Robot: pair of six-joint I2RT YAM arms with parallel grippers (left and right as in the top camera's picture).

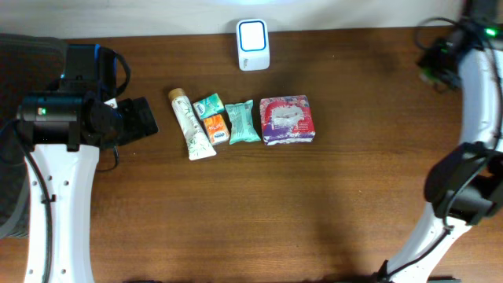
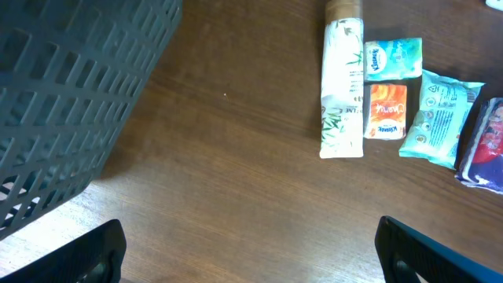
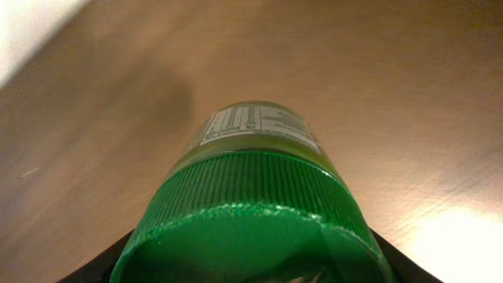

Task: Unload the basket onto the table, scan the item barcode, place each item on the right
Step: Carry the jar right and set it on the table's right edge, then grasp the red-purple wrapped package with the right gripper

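A jar with a ribbed green cap (image 3: pixel 251 196) and a printed white label (image 3: pixel 255 126) fills the right wrist view. It sits between the black fingers (image 3: pixel 397 263) of my right gripper (image 3: pixel 251 271), which is shut on it above the wooden table. In the overhead view the right wrist (image 1: pixel 442 59) is at the far right back and the jar is a green blur at its fingers. The white scanner (image 1: pixel 253 44) stands at the table's back middle. My left gripper (image 1: pixel 145 118) (image 2: pixel 251 259) is open and holds nothing, left of a row of items.
A white tube (image 1: pixel 191 126) (image 2: pixel 343 82), a green tissue pack (image 1: pixel 208 104), an orange pack (image 1: pixel 215 128), a teal wipes pack (image 1: pixel 243 122) and a purple pack (image 1: pixel 288 119) lie in a row mid-table. A dark mesh basket (image 2: pixel 71 102) stands at the left.
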